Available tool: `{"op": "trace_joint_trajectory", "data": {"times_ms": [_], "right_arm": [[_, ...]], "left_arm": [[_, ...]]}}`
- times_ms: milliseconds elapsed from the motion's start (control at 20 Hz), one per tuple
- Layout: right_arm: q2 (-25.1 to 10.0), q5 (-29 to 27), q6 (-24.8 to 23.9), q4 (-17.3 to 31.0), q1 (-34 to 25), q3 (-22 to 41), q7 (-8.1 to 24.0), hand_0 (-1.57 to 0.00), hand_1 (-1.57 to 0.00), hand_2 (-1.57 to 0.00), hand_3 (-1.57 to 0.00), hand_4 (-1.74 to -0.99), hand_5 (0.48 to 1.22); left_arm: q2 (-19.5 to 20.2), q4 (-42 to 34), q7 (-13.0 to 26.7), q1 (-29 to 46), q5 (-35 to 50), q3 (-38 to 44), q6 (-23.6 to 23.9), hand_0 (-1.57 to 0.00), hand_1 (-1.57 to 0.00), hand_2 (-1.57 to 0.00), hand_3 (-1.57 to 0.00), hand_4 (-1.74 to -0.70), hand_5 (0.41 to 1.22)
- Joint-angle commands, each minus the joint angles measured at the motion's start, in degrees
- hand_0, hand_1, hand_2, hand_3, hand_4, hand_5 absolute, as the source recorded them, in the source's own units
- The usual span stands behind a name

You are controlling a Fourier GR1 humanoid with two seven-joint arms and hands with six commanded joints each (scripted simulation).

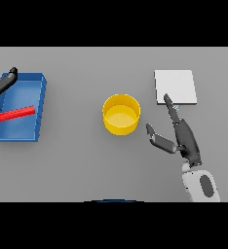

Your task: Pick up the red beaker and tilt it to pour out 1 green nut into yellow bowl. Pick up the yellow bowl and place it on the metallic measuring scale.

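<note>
The yellow bowl [121,114] stands upright in the middle of the table; I cannot make out anything inside it. The metallic measuring scale [175,86], a pale square plate, lies to its right and further back. My right hand [183,133] hovers right of the bowl and just in front of the scale, fingers straight and thumb spread toward the bowl, holding nothing. My left hand [3,82] shows at the far left edge above the blue tray, fingers relaxed. The red beaker lies on its side in the tray.
A blue tray [40,104] sits at the left side of the table with the red beaker lying across its floor. Bare grey table surrounds the bowl on all sides.
</note>
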Motion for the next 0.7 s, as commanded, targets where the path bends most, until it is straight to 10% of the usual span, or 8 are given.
{"op": "trace_joint_trajectory", "data": {"times_ms": [0,250,650], "right_arm": [[-1.3,0.9,1.5,-0.4,-0.6,0.9,0.1,0.0,0.0,0.0,0.0,-1.137,0.717],[-11.1,12.7,8.9,3.5,-11.2,7.6,3.4,0.0,0.0,0.0,0.0,-1.216,0.704],[-18.6,26.6,18.9,10.8,-26.8,20.1,-3.2,0.0,0.0,0.0,0.0,-1.213,0.705]], "left_arm": [[0.1,-0.5,0.3,-0.1,0.0,0.1,0.4,-0.03,-0.02,-0.02,-0.02,-0.71,0.685],[-0.8,-0.7,-1.5,-0.1,0.7,0.5,0.7,-0.01,-0.01,-0.01,-0.01,-0.72,0.667],[-0.3,-1.6,-1.5,0.7,1.5,0.5,-0.2,0.0,0.0,0.0,0.0,-0.71,0.682]]}}
